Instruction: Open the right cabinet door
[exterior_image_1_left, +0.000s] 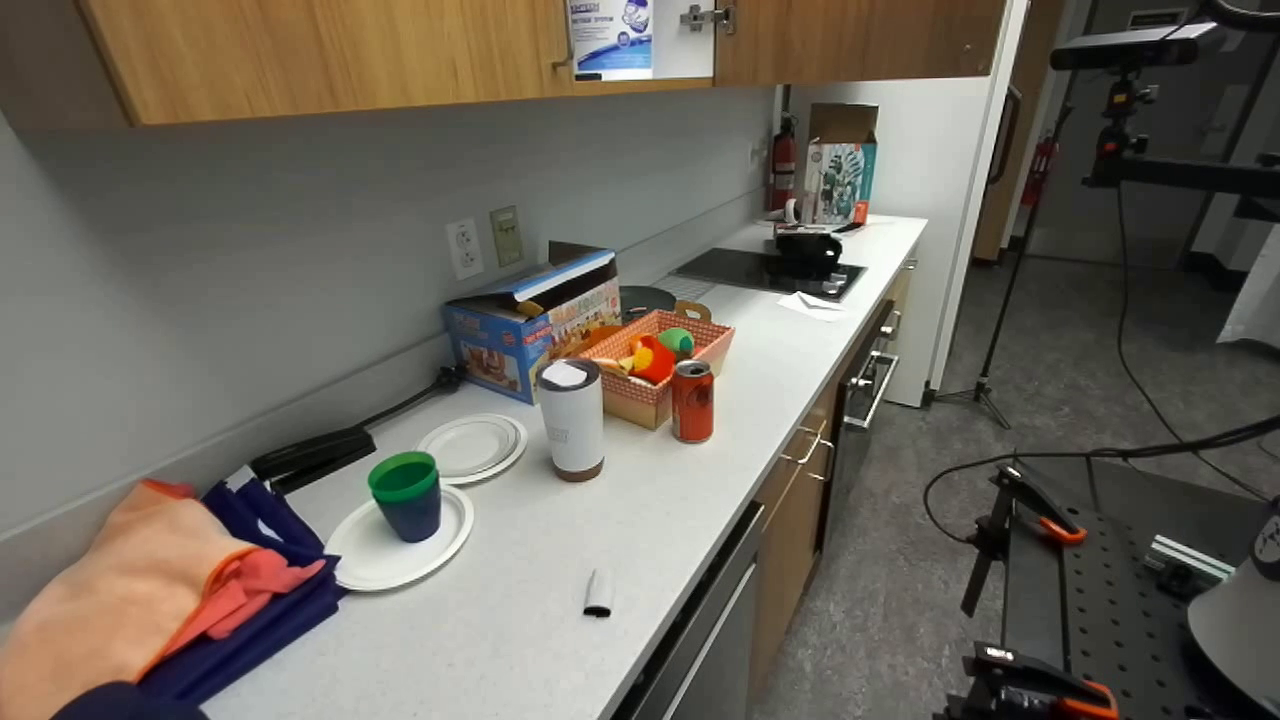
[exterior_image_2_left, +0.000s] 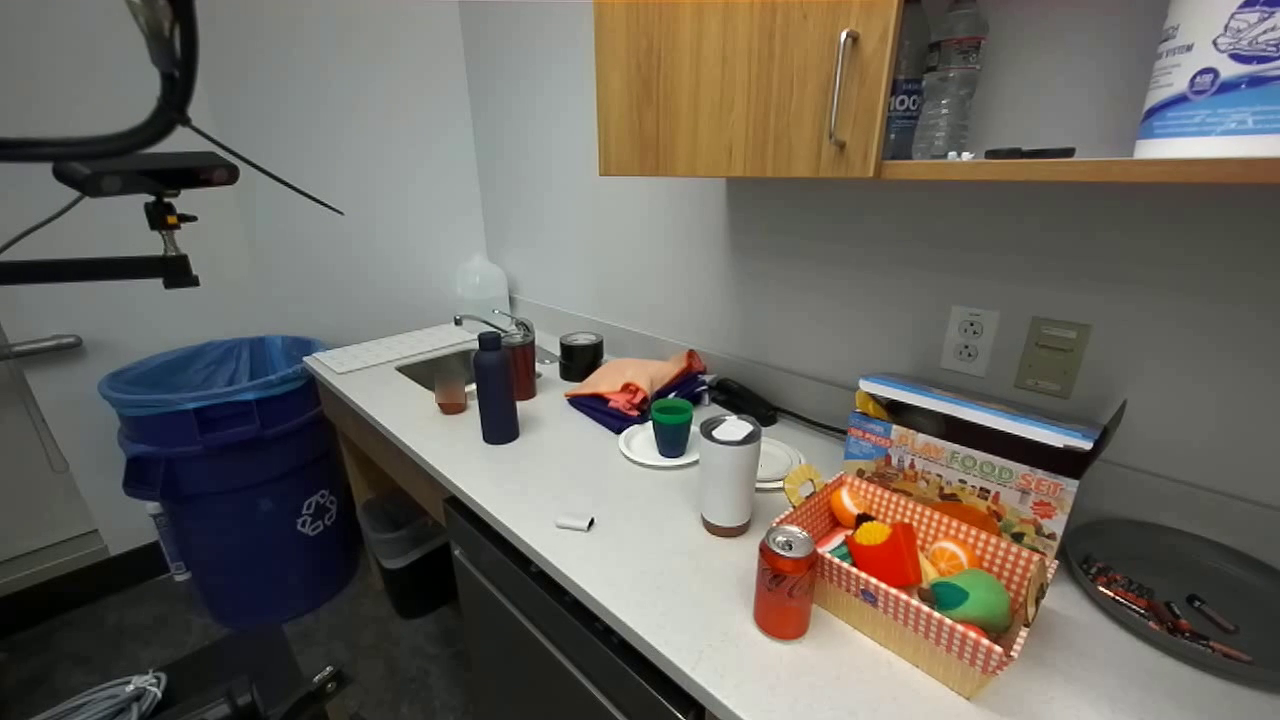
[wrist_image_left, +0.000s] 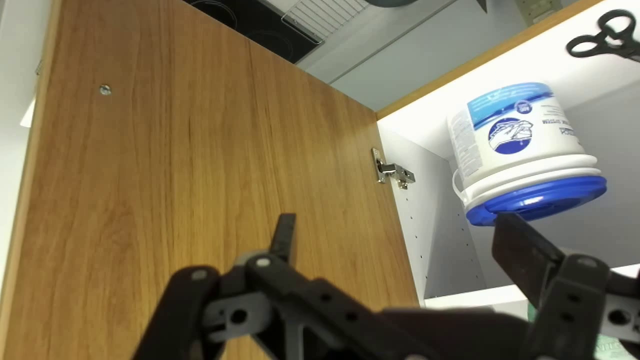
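Note:
The right cabinet door (exterior_image_1_left: 860, 40) stands swung open on its hinge (exterior_image_1_left: 708, 17) in an exterior view. Its wooden inner face (wrist_image_left: 215, 140) fills the left of the wrist view, with the metal hinge (wrist_image_left: 392, 169) at the cabinet wall. Its outer face and handle are mostly hidden. My gripper (wrist_image_left: 395, 220) is open and empty, its fingers wide apart. The left finger is in front of the door's inner face, and the right one in front of the open compartment. I cannot tell if a finger touches the door. Neither exterior view shows the gripper.
The matching left door (exterior_image_2_left: 740, 90) is shut. The open compartment holds a white tub (wrist_image_left: 520, 140) with a blue lid, scissors (wrist_image_left: 607, 37) and water bottles (exterior_image_2_left: 950, 85). On the counter (exterior_image_1_left: 520, 640) below stand a tumbler (exterior_image_1_left: 572, 425), a can (exterior_image_1_left: 692, 402) and a food basket (exterior_image_1_left: 640, 400).

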